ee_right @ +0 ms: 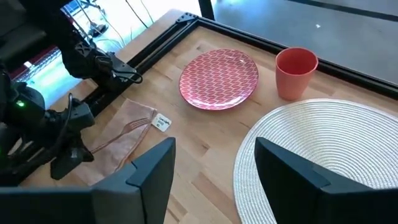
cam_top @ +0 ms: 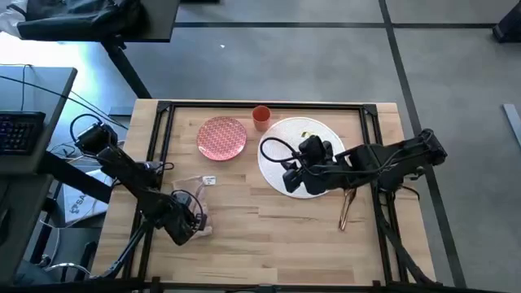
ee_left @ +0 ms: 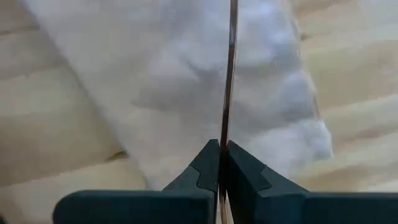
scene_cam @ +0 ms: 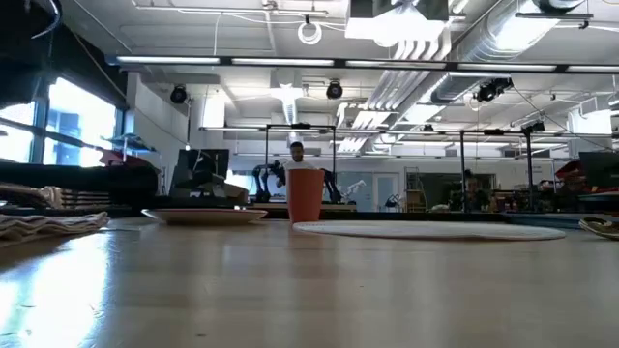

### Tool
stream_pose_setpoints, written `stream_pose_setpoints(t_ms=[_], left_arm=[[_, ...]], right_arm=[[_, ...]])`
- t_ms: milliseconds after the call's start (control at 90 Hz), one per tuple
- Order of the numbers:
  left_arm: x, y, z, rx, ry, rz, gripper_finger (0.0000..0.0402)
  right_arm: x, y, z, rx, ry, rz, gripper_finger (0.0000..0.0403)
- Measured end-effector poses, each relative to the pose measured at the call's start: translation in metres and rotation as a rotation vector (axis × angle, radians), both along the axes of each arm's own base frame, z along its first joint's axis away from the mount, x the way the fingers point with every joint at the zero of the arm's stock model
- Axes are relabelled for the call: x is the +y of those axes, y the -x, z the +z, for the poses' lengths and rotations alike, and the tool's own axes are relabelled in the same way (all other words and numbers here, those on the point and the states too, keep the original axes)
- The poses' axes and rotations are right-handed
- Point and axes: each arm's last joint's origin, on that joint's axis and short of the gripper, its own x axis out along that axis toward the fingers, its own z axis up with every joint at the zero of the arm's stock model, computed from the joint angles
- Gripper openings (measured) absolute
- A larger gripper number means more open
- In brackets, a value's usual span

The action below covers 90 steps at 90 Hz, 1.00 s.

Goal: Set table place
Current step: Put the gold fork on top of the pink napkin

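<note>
A beige napkin (cam_top: 198, 201) lies at the table's near left. My left gripper (cam_top: 192, 220) stands at it, shut on a thin copper fork (ee_right: 127, 129) that reaches out over the napkin (ee_left: 186, 74). My right gripper (ee_right: 217, 180) hovers open over the left part of the white woven placemat (cam_top: 313, 134), with nothing between its fingers. The red-patterned plate (cam_top: 221, 138) and the orange cup (cam_top: 260, 116) stand on the wood beside the placemat's far left. More copper cutlery (cam_top: 348, 208) lies on the table right of the placemat. My left gripper pinches the fork's handle (ee_left: 226, 134) between its two fingers. The fork shows edge-on and runs straight ahead along the fingers, over the napkin. Whether its far end rests on the cloth, I cannot tell.
A black metal frame (cam_top: 159, 130) runs along the table's edges. A small white tag (ee_right: 163, 122) sits at the napkin's far corner. Bare wood (cam_top: 269, 236) stretches along the near side between the two arms. A grey desk with a keyboard (cam_top: 20, 130) stands left of the table.
</note>
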Motion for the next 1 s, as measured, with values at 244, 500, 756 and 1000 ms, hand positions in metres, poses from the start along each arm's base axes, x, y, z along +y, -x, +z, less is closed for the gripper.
stream_pose_setpoints(t_ms=[244,500,756,1000], left_arm=[[-0.01,0.012,0.002,0.018,0.031,-0.072,0.0],[-0.017,0.013,0.019,0.013,0.099,-0.092,0.0],[-0.011,0.011,0.018,0.05,0.09,-0.072,0.0],[-0.009,0.008,0.018,0.078,0.119,-0.056,0.0]], right_arm=[[0.002,0.0,-0.001,0.041,-0.036,0.081,0.0199],[-0.005,-0.003,-0.002,0.08,-0.009,0.127,0.0199],[-0.021,-0.007,-0.002,0.115,0.044,0.126,0.0199],[-0.036,-0.01,-0.002,0.144,0.067,0.128,0.0199]])
